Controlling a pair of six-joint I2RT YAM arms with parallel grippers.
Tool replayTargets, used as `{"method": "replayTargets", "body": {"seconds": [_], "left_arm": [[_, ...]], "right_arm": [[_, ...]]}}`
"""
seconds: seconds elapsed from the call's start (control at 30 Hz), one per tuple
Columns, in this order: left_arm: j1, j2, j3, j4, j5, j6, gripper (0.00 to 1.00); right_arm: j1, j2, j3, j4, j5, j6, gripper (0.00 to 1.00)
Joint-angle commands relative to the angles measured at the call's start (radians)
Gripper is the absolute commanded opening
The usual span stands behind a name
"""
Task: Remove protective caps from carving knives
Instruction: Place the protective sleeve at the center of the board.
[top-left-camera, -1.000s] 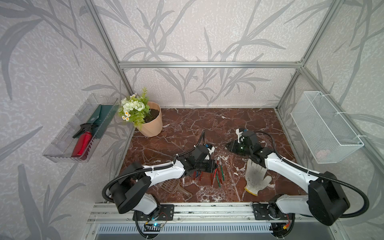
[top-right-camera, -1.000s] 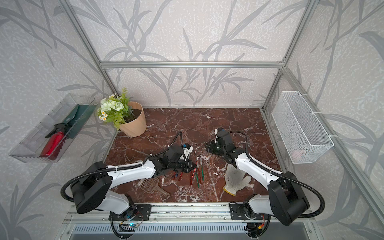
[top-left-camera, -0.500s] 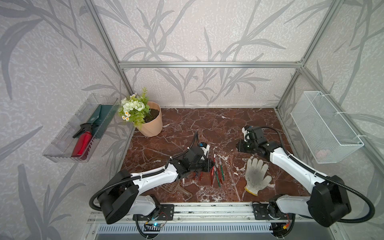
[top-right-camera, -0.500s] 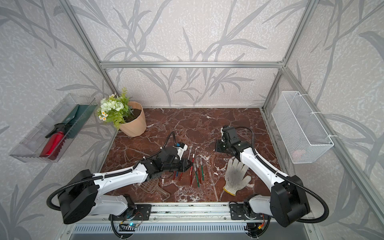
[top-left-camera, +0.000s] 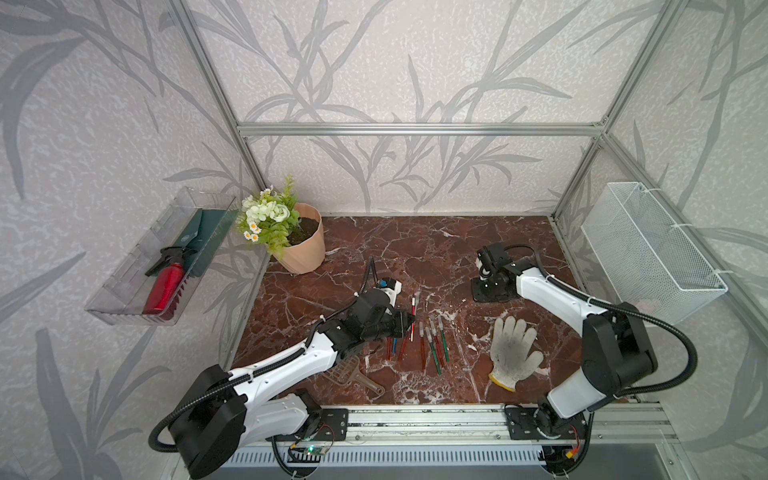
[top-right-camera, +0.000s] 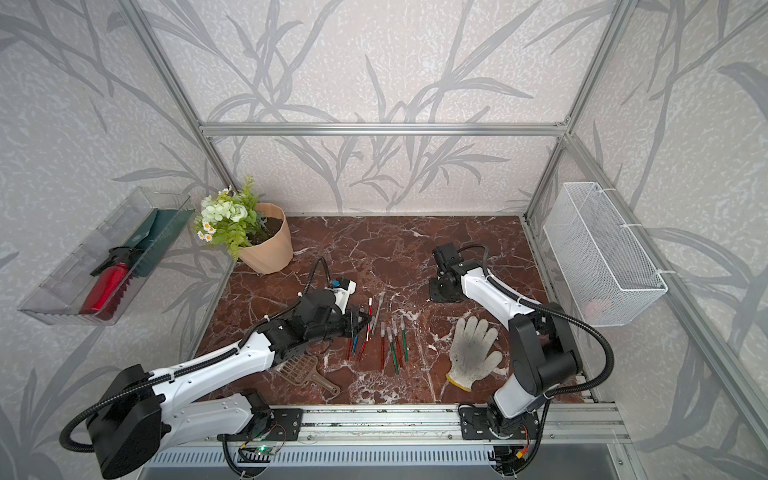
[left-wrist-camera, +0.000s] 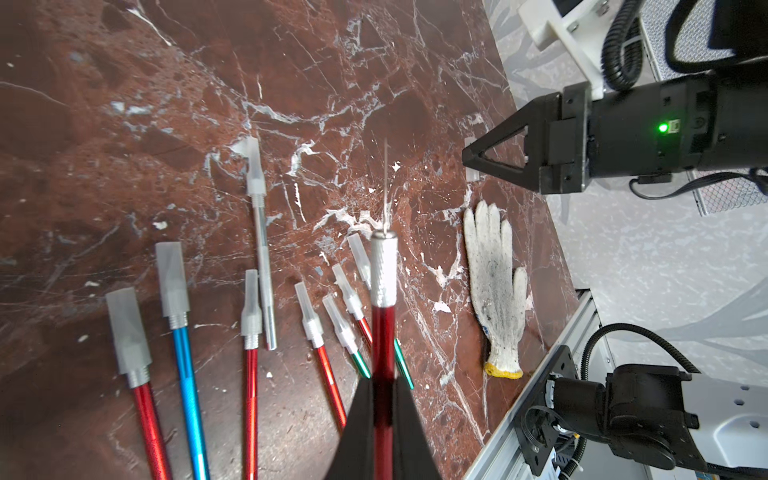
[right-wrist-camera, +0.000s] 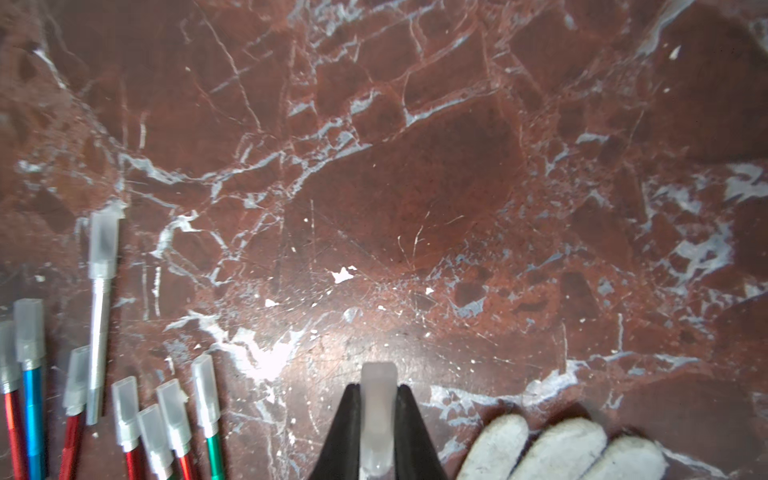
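My left gripper (left-wrist-camera: 383, 384) is clamped tight on a red-handled carving knife (left-wrist-camera: 383, 328). The knife juts straight out along the line of the jaws, its needle tip bare and pointing toward the back wall. Beneath it the capped knives (left-wrist-camera: 183, 353) lie roughly parallel on the marble tabletop (top-left-camera: 415, 249), protective caps (left-wrist-camera: 126, 328) at their far ends, nearer this arm. Well off to the right, my right gripper (right-wrist-camera: 377, 392) pinches a loose cap (right-wrist-camera: 377, 374) low over bare marble, just beyond a work glove (top-left-camera: 513, 353). I judge both held things need setting down. Room is ample, and a wire basket (top-left-camera: 648, 249) hangs on the right wall.
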Motion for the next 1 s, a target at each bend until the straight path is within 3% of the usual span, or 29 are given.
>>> {"method": "replayTargets", "body": {"seconds": [0.0, 0.37, 0.97], "left_arm": [[0.010, -0.027, -0.012, -0.041, -0.021, 0.019, 0.07], [0.016, -0.014, -0.026, -0.022, -0.017, 0.017, 0.07], [0.018, -0.020, -0.032, -0.027, -0.019, 0.017, 0.07]], "right_arm": [[-0.007, 0.046, 0.041, -0.043, 0.030, -0.025, 0.15], [-0.009, 0.169, 0.097, -0.040, 0.055, -0.041, 0.15], [-0.013, 0.244, 0.098, -0.011, 0.068, -0.040, 0.16]]}}
